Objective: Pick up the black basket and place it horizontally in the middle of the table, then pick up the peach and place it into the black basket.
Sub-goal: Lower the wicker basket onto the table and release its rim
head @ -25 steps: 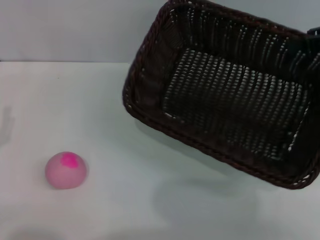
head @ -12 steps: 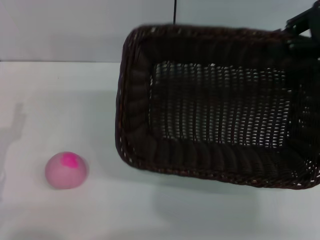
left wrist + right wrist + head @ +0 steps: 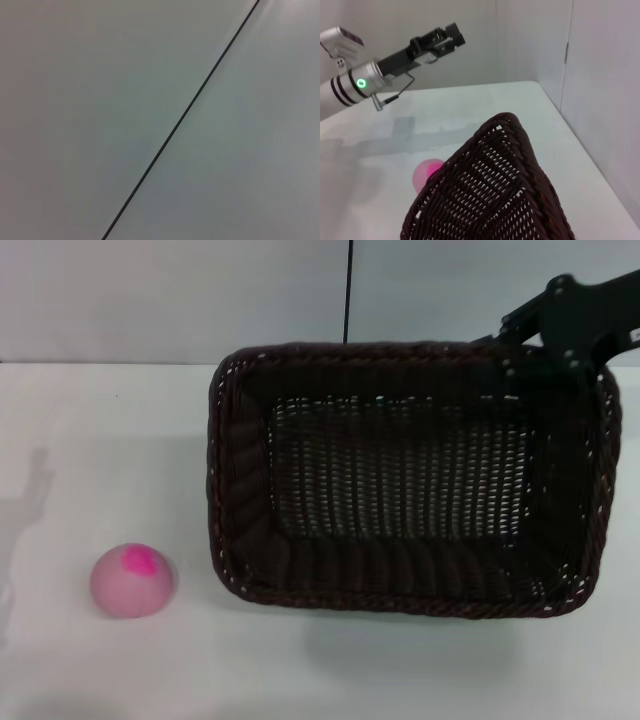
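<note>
You are holding the basket [image 3: 400, 480] by its far right corner with the right gripper [image 3: 560, 340], fingers pinching the rim. It is lying lengthwise across the middle of the table [image 3: 100, 440], seemingly down or nearly so. Lower it flat and level before letting go, so it does not twist. The peach [image 3: 133, 580] is sitting just left of it, apart. The left gripper [image 3: 437, 42] is hanging raised over the table's left; I cannot tell its fingers. No writing is showing anywhere.
</note>
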